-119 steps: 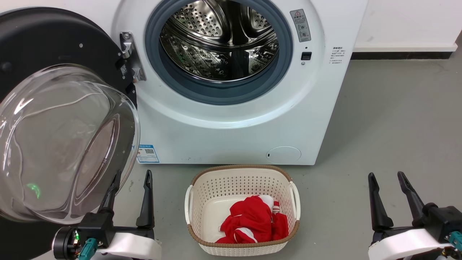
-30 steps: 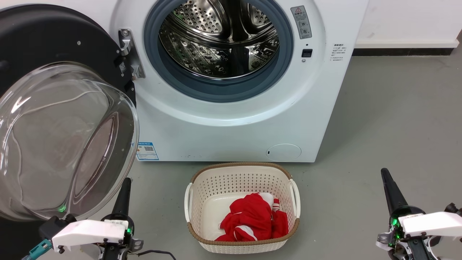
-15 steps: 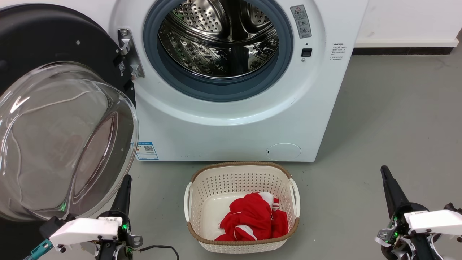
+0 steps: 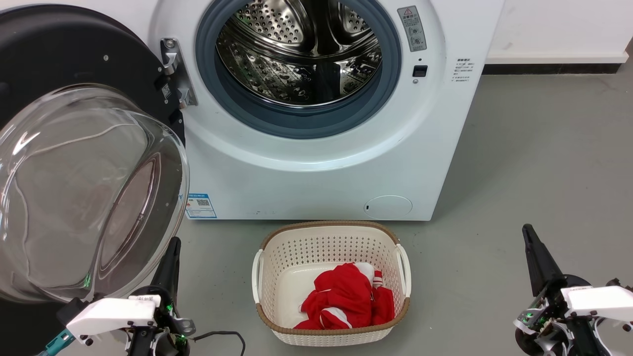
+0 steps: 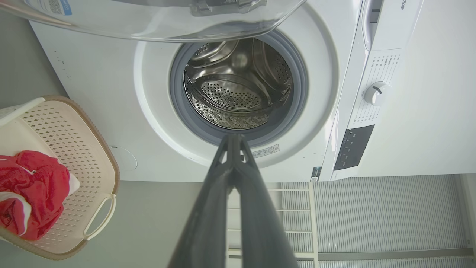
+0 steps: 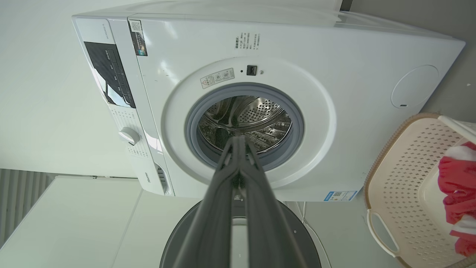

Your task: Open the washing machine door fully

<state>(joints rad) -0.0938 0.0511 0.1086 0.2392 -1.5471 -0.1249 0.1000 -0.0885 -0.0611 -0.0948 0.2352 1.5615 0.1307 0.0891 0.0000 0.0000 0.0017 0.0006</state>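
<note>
The white washing machine (image 4: pixel 316 173) faces me with its steel drum (image 4: pixel 301 54) exposed inside a grey-blue rubber ring. Its door (image 4: pixel 64 54), a black disc with a clear glass bowl (image 4: pixel 84 193), is swung wide to the left on its hinge (image 4: pixel 173 74). My left gripper (image 4: pixel 173 247) is shut at the lower left, just beside the bowl's lower rim and holding nothing. My right gripper (image 4: pixel 529 237) is shut at the lower right, far from the door. The left wrist view shows shut fingers (image 5: pixel 234 175) and the bowl's edge (image 5: pixel 167 22); the right wrist view shows shut fingers (image 6: pixel 238 171) and the door (image 6: pixel 297 238).
A cream perforated laundry basket (image 4: pixel 331 242) with a red and white garment (image 4: pixel 346 301) stands on the grey floor in front of the machine, between my arms. A black cable (image 4: pixel 222 336) trails by the left wrist. A white wall with dark skirting (image 4: pixel 554 69) lies behind right.
Both grippers have gone from open with spread fingers to shut, and both wrists have rolled over. Over the last second the arms barely shift. The door stays swung out.
</note>
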